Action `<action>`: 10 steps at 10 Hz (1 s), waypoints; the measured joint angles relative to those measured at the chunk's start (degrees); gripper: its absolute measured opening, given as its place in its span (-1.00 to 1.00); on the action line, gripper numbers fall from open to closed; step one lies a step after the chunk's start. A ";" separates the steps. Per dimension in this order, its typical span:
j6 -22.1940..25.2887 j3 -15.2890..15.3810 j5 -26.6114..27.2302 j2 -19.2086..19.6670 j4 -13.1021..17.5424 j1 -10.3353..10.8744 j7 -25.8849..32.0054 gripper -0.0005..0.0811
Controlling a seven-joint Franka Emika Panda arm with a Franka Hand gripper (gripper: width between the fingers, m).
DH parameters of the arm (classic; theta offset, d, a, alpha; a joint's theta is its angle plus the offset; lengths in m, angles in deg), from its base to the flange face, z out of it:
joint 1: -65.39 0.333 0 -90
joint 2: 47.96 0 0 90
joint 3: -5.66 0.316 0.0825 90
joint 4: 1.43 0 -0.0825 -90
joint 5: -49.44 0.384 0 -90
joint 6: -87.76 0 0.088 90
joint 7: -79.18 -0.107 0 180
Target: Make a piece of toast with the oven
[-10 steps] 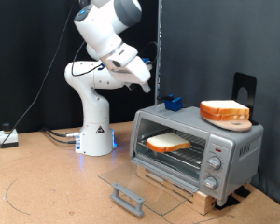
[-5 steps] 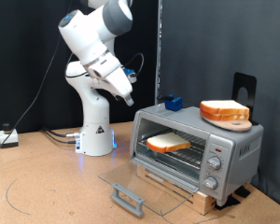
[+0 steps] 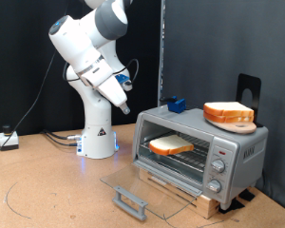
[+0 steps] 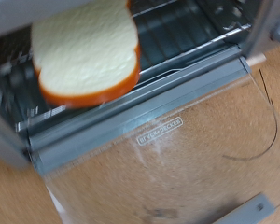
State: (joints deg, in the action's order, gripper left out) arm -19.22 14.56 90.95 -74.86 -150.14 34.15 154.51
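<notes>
The piece of toast [image 3: 170, 145] lies flat on the wire rack [image 3: 185, 158] inside the oven [image 3: 200, 152], toward the exterior view's left side of the cavity. It is a single thin slice, squarish with a rounded top edge, its face a pale creamy tan and its crust an orange-brown band running all round. From the wrist view the piece of toast [image 4: 85, 49] looks smooth and unmarked on top, resting across the rack's dark bars.

The oven is a boxy silver thing with two round knobs [image 3: 217, 169] down its front panel, and its glass door [image 3: 147, 189] hangs fully open, lying nearly level with the black bar handle [image 3: 130, 201] at its outer edge. On the oven's roof sit a thicker stack of slices [image 3: 228, 113] and a small blue block [image 3: 176, 104]. The oven stands on a wooden slat base [image 3: 194, 195] on the brown counter [image 3: 47, 190].

The white arm is raised well above and to the exterior view's left of the oven, and its claw [image 3: 123, 104] hangs in open air, well apart from the door and touching nothing. From where I stand I cannot tell whether its fingers are apart or together.
</notes>
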 joint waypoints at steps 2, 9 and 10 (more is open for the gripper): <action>-3.99 0.81 0.87 -0.47 -0.62 -1.40 -12.95 0.97; 4.00 0.52 -0.20 4.02 3.98 -6.82 -47.72 0.97; 6.26 0.36 -2.44 6.39 5.56 -8.36 -53.54 0.97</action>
State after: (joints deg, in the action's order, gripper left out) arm -12.96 14.92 88.51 -68.47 -144.58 25.79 100.97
